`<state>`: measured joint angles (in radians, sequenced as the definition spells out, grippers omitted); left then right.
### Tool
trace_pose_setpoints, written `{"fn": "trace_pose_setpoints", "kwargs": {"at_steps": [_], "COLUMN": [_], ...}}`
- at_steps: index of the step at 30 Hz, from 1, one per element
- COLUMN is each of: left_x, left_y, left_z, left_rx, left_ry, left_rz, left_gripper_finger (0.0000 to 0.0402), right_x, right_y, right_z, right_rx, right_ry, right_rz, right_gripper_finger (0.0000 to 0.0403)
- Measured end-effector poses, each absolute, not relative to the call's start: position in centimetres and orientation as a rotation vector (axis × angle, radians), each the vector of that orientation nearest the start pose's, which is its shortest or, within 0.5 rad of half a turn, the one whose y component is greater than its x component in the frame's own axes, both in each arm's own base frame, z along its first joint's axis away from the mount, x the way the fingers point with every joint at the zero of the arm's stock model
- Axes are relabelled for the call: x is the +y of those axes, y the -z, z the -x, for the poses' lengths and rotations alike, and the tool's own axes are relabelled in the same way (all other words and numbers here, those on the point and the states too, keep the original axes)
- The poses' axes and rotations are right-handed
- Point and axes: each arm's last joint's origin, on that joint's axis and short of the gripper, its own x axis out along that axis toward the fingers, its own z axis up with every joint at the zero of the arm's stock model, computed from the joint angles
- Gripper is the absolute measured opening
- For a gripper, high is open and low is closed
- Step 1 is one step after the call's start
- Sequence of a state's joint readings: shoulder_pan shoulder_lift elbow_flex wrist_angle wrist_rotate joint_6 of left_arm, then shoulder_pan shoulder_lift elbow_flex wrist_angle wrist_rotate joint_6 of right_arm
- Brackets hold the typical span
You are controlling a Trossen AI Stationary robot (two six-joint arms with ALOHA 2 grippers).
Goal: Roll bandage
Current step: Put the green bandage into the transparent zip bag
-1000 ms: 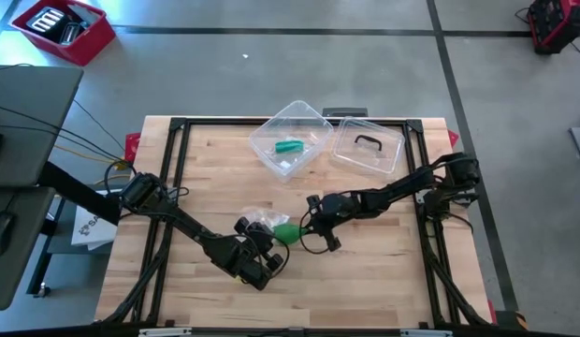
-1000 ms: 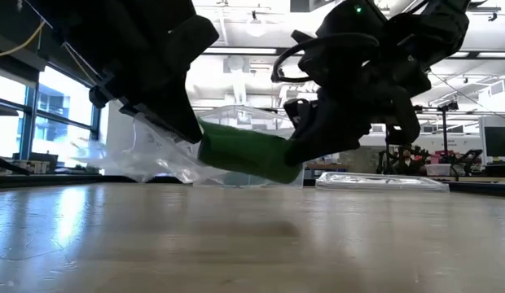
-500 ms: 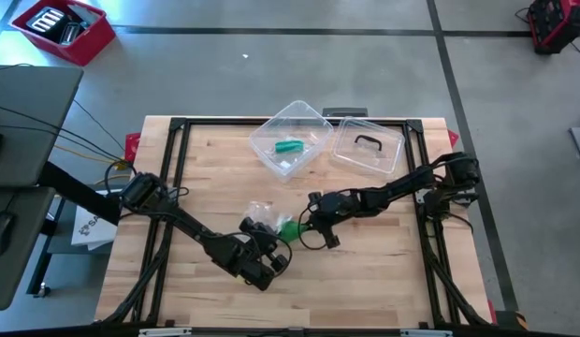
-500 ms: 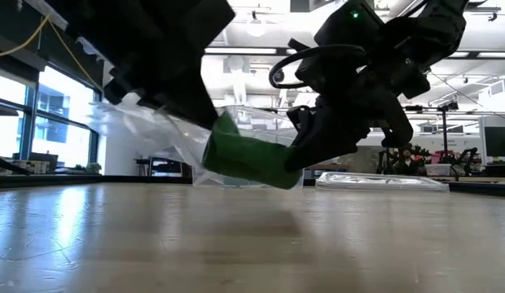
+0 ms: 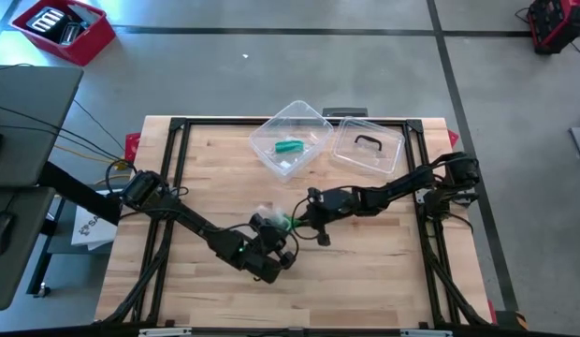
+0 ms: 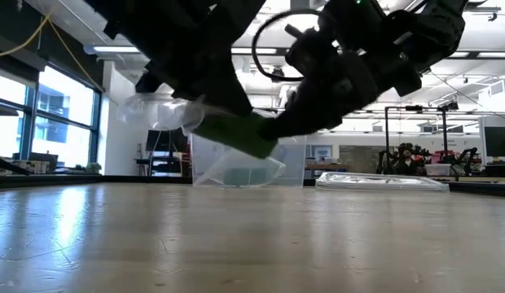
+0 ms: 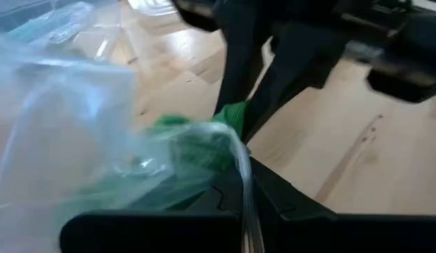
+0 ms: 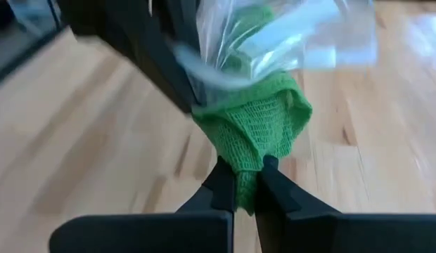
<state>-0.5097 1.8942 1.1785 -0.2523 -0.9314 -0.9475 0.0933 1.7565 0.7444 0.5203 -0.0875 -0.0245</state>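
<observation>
Centrally, above the bench (image 5: 178, 159): right end effector (image 8: 245, 184) pinching green bandage (image 8: 257, 123); left end effector (image 5: 268, 227) clenched on its clear wrapper (image 7: 56, 126).

The bandage (image 8: 257, 130) was bright green with a fine woven mesh, and its wrapper (image 7: 70, 133) was clear plastic. The counter (image 5: 384, 271) was pale wood in planks, framed in black. A red bin (image 5: 64, 30) sat on grey floor (image 5: 224, 75).

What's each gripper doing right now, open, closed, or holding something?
Left gripper: shut on the clear plastic wrapper.
Right gripper: shut on the green bandage, held above the table.
</observation>
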Motion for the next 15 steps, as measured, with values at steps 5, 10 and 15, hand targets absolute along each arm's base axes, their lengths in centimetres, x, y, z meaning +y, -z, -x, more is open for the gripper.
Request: {"fn": "trace_pose_setpoints", "kwargs": {"at_steps": [5,10,15], "left_x": [-16.7,-17.5,-17.7], "left_y": [-16.6,-17.0,-17.8], "left_z": [-33.2,-33.3,-33.9], "left_rx": [0.459,0.400,0.376], "left_ry": [-0.711,-0.692,-0.637], "left_rz": [0.281,0.297,0.278], "left_gripper_finger": [0.0000,0.0000,0.0000], "right_x": [4.0,4.8,4.7], "right_y": [-14.6,-15.4,-15.7], "right_z": [-33.4,-33.7,-33.8], "right_rx": [0.444,0.355,0.318], "right_ry": [-0.216,-0.241,-0.201], "right_rz": [-0.014,-0.040,-0.064], "right_gripper_finger": [0.0010,0.0010,0.0010]}}
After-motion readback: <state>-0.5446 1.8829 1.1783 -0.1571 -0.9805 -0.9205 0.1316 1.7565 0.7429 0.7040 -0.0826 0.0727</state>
